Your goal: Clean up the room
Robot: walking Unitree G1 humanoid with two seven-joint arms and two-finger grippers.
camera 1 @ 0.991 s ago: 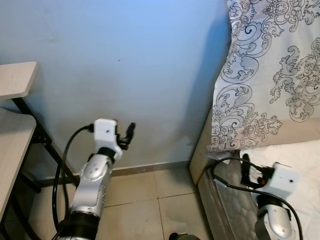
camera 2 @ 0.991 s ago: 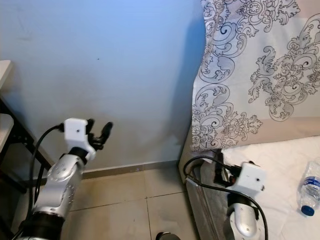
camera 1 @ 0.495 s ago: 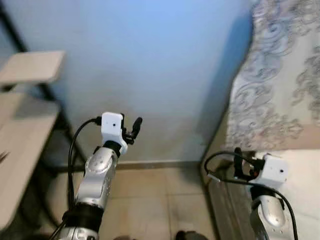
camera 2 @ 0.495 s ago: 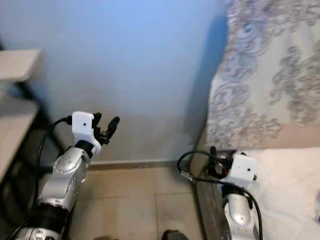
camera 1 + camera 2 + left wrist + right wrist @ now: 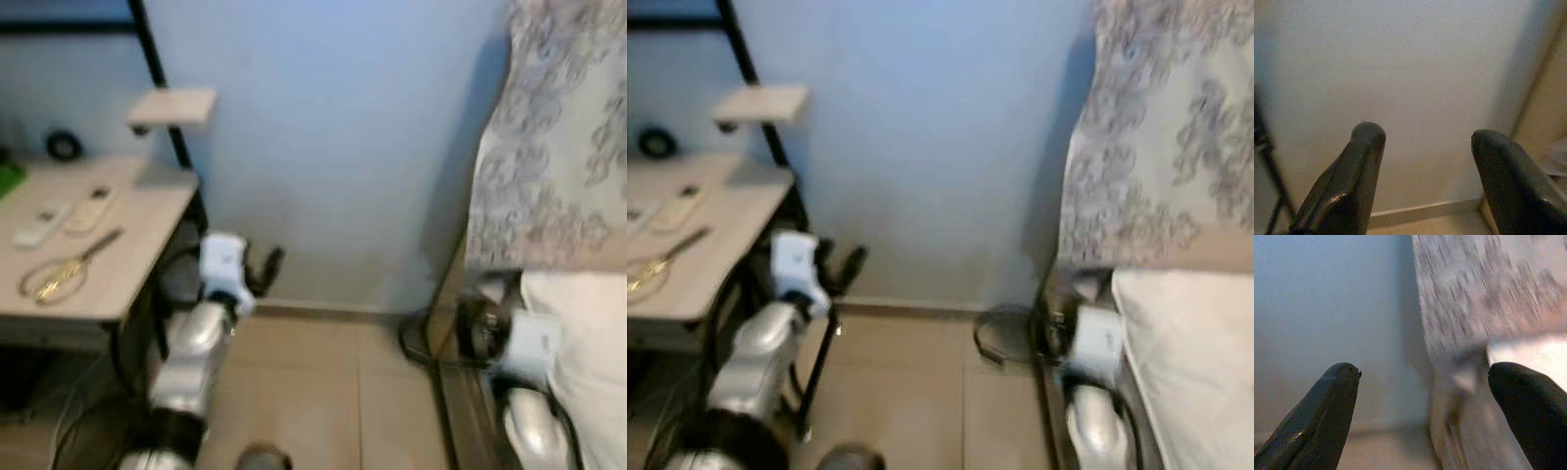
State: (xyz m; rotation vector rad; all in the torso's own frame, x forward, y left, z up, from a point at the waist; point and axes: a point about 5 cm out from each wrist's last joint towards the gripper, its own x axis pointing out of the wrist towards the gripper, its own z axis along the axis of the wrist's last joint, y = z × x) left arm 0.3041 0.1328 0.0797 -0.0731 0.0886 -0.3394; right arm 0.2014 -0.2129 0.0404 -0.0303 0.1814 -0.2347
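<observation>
The picture is blurred. My left gripper (image 5: 265, 266) is held up in front of the blue wall, beside a light wooden desk (image 5: 147, 220); its fingers (image 5: 1364, 147) stand open with nothing between them. My right gripper (image 5: 472, 328) hovers at the corner of the bed (image 5: 588, 323), open and empty. On the desk lie two white remote-like things (image 5: 61, 215), a thin racket-shaped thing (image 5: 61, 271) and a small black ring (image 5: 64, 145).
A small shelf (image 5: 172, 105) on a black post (image 5: 162, 88) stands above the desk. A patterned grey cloth (image 5: 563, 157) hangs over the bed at the right. Beige floor tiles (image 5: 333, 392) lie between desk and bed.
The whole view has swung to the left and blurred, bringing the desk top and its things into sight. Both arms keep the same raised pose with open fingers.
</observation>
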